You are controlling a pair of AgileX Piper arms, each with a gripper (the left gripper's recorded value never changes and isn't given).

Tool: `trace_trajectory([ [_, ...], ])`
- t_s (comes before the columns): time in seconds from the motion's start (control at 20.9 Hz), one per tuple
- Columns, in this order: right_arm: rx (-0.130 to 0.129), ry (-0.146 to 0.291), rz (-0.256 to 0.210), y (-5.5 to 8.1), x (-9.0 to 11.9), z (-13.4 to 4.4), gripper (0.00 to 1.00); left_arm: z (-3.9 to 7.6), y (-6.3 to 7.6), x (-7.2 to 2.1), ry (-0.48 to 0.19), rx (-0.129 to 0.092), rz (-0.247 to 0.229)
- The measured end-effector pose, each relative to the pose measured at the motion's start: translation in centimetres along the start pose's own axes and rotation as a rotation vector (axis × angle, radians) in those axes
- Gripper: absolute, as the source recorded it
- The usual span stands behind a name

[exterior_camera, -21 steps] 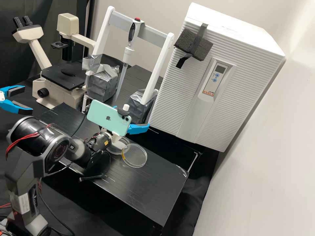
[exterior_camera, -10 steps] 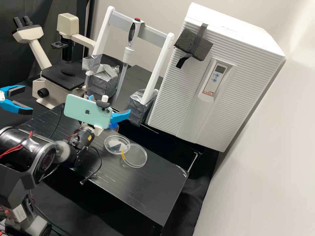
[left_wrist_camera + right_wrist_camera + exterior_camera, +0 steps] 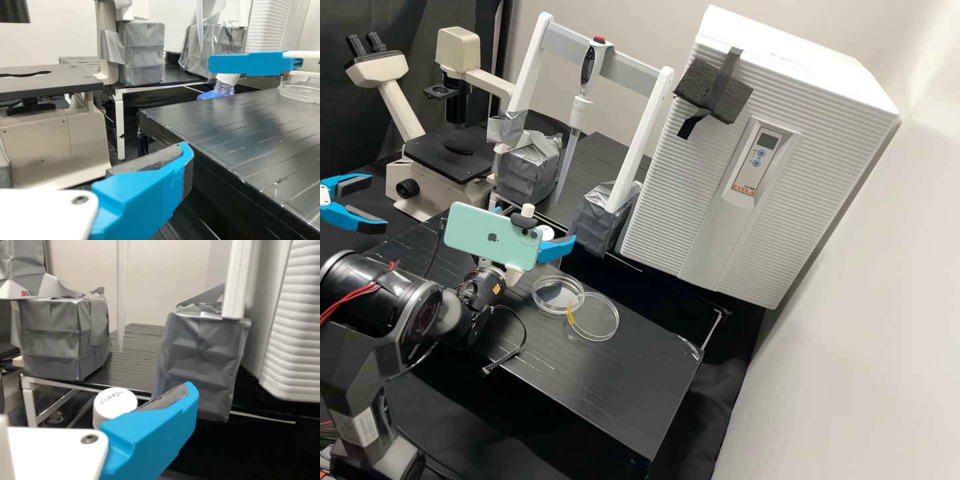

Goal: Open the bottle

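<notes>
Forward at the bench (image 3: 620,373) edge, the right hand (image 3: 543,233) hangs spread around the bottle cap (image 3: 114,402).

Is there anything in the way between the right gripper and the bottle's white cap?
Nothing visible. The clear plastic bottle has its round white cap close beside a blue finger of the open right gripper, with no object between them.
</notes>
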Motion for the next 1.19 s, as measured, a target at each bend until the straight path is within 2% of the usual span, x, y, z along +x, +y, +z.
trace_trajectory([
  [0.57,-0.005,-0.015,-0.043,-1.2,0.3,0.6,1.00,0.3,-0.1,0.10,-0.021,0.006,-0.011],
  [0.62,-0.005,-0.013,-0.041,-1.1,0.3,0.6,0.00,0.3,-0.1,0.10,-0.021,0.006,-0.011],
  [0.81,-0.005,-0.009,-0.036,-1.0,0.9,0.5,0.00,0.2,0.1,0.22,-0.022,0.011,-0.005],
  [1.05,0.017,-0.015,-0.042,-1.2,1.2,0.7,0.00,0.1,0.3,0.40,-0.024,0.019,0.004],
  [1.19,0.017,-0.016,-0.043,-1.2,1.2,0.7,0.00,0.1,0.3,0.40,-0.025,0.019,0.003],
])
